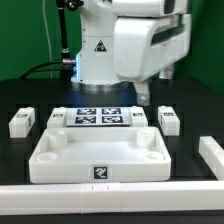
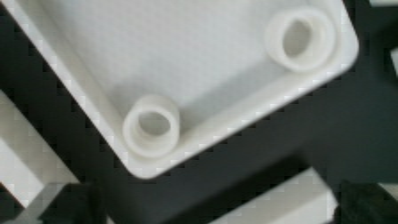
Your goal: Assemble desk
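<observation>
Hovering abv desk tabletop (image 1: 100, 150); legs (image 1: 22, 122) alongside

Green backdrop (image 1: 25, 30) (plain), black table (image 1: 12, 95)

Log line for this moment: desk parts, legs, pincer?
tabletop: lying flat, visible sockets empty | legs: loose, none fitted | pincer: open, holding nothing

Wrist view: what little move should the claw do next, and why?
Probably shift toward the tabletop's middle and turn: the wrist view shows a corner close, both its sockets are empty, and the legs lie loose.
</observation>
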`<state>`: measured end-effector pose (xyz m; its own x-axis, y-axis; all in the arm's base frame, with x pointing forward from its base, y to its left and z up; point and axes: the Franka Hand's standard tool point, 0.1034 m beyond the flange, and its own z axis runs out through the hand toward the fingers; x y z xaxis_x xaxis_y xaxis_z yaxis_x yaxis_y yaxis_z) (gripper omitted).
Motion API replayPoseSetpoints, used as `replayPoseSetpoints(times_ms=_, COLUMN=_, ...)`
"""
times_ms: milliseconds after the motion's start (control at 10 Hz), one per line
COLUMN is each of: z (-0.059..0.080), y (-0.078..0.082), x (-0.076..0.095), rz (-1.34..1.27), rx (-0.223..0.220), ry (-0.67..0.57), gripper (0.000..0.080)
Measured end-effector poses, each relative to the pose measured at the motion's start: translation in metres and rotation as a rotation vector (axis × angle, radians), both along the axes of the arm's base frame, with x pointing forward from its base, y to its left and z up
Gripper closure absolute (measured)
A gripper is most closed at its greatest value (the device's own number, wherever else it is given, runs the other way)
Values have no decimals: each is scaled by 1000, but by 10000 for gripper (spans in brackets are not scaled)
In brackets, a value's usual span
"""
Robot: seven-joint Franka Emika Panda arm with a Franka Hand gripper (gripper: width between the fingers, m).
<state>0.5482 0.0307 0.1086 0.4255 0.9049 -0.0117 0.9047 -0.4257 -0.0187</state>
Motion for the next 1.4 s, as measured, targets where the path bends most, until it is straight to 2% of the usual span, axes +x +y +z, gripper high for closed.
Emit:
replayPoseSetpoints(times_ms=200, z=-11, y=-30, x=-31, rz=272, rx=6, ry=-2, gripper=150)
replayPoseSetpoints(times_ms=300, z=-18, y=-44, x=-38, rz=337, rx=8, ry=-3, gripper=150)
replayPoseSetpoints(times_ms=700, z=-20, y=-43, x=-39, rz=353, rx=7, ry=5, gripper=150)
replayPoseSetpoints(times_ms=1000, z=-56, y=-62, x=-66, rz=369, rx=24, ry=20, gripper=150)
replayPoseSetpoints(times_ms=1300, z=-87, y=-60, x=-71, rz=357, rx=35, ry=11, gripper=150)
replayPoseSetpoints(times_ms=1400, z=-90, y=-62, x=-71, rz=353, rx=35, ry=5, gripper=150)
